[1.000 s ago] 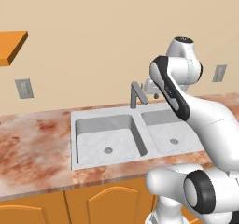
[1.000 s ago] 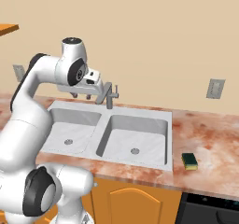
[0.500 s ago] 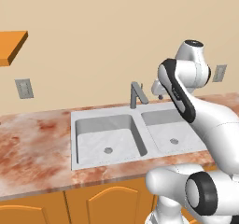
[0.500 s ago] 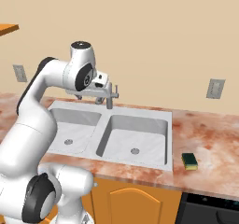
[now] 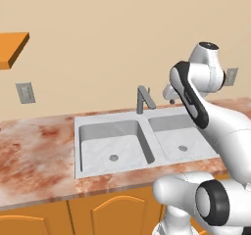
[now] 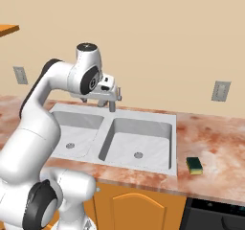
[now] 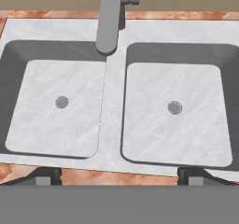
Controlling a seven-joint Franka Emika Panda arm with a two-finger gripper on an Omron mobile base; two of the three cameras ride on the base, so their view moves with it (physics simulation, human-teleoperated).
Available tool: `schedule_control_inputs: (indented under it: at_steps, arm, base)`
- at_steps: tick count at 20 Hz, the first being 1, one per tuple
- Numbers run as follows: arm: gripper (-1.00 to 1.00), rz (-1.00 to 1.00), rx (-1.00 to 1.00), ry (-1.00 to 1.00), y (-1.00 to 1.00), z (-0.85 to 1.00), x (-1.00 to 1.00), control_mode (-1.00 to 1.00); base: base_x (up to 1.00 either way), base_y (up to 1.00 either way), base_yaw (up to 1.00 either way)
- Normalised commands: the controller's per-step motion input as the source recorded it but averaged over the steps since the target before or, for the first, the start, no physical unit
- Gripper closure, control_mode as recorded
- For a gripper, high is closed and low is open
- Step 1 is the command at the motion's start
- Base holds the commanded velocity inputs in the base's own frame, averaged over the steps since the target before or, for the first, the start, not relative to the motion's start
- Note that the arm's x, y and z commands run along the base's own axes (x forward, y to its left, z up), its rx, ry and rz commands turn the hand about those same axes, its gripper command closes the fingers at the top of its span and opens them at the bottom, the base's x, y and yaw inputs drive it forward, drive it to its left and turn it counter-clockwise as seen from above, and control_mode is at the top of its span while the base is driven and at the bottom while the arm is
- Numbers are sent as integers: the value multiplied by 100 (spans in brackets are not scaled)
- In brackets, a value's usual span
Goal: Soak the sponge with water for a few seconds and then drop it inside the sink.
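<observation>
Right base view: sponge lies on the counter just right of the sink; gripper hangs empty above the sink, jaws apart. Likely light, soft; pinch its long sides

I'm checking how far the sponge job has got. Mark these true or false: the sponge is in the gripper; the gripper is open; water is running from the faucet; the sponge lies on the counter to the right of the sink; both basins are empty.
1. The sponge is in the gripper. False: it lies on the counter and the gripper holds nothing.
2. The gripper is open. True: its fingertips stand wide apart above the sink.
3. Water is running from the faucet. False: no stream is visible.
4. The sponge lies on the counter to the right of the sink. True.
5. Both basins are empty. True.
</observation>
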Motion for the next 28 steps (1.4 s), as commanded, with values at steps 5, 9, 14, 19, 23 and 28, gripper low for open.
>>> schedule_control_inputs:
  at_steps: [5, 9, 14, 19, 23, 28]
  arm:
    - [-100, 0, 0, -2, -25, 2, 0, -100]
    - [-100, 0, 3, -14, -42, 0, 0, -100]
    - [-100, 0, 5, -18, -42, 0, 0, -100]
    - [-100, 0, 1, -16, -31, 0, 3, -100]
    - [-100, 0, 1, -10, -10, 0, 5, -100]
    - [-100, 0, 5, -17, 0, 0, 25, -100]
  base:
    - [0, 0, 0]
    - [0, 0, 0]
    - [0, 0, 0]
    - [0, 0, 0]
    - [0, 0, 0]
    - [0, 0, 0]
